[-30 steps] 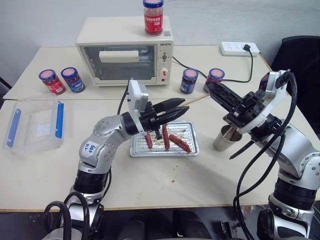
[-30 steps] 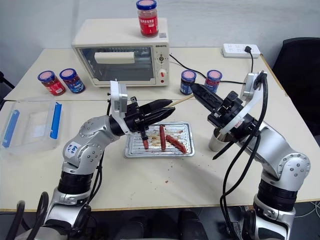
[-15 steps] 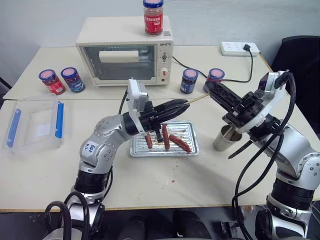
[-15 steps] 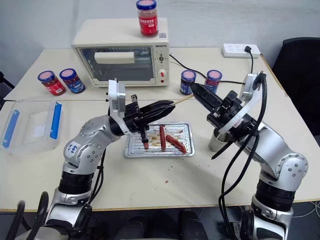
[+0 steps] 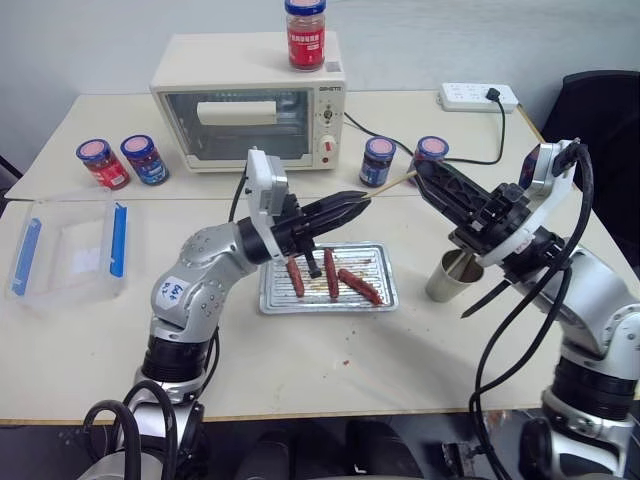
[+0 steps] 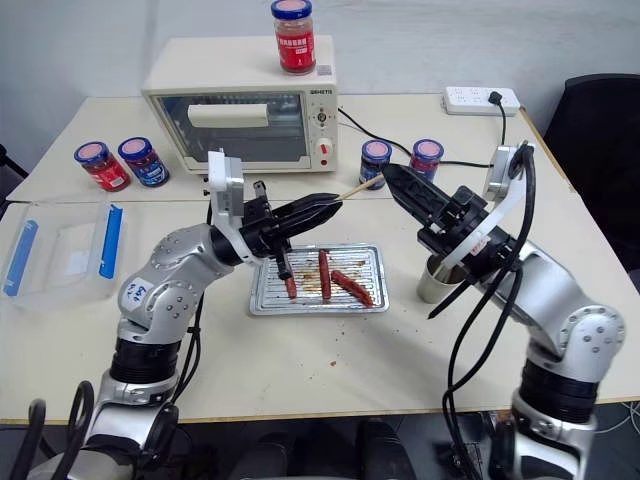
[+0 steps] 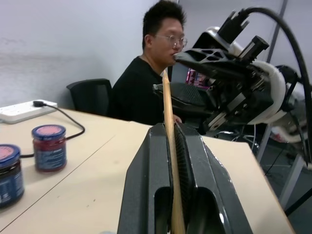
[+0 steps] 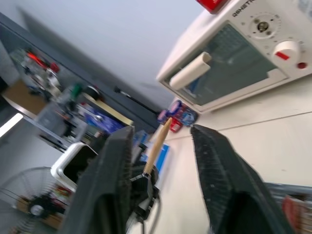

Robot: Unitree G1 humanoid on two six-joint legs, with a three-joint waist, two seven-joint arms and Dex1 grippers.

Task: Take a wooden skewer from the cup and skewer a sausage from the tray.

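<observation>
My left gripper (image 5: pixel 358 198) is shut on one end of a wooden skewer (image 5: pixel 392 184), held level above the tray's far edge. In the left wrist view the skewer (image 7: pixel 167 97) juts out from between the closed fingers (image 7: pixel 146 161). My right gripper (image 8: pixel 161 129) stands open at the skewer's other end (image 8: pixel 157 146), whose tip lies between the spread fingers (image 8: pixel 217 175) and touches neither. Below the right hand sits the metal cup (image 5: pixel 450 276). Three sausages (image 5: pixel 331 274) lie in the metal tray (image 5: pixel 272 303).
A toaster oven (image 5: pixel 250 95) with a red jar (image 5: pixel 306 35) on top stands at the back. Jars sit at left (image 5: pixel 103 163) and behind the tray (image 5: pixel 379 160). A clear plastic box (image 5: pixel 65 245) lies far left. A seated person (image 7: pixel 146 83) is beyond the table.
My left gripper has closed on the skewer and shifted slightly left with it. My right gripper has opened and let the skewer go.
</observation>
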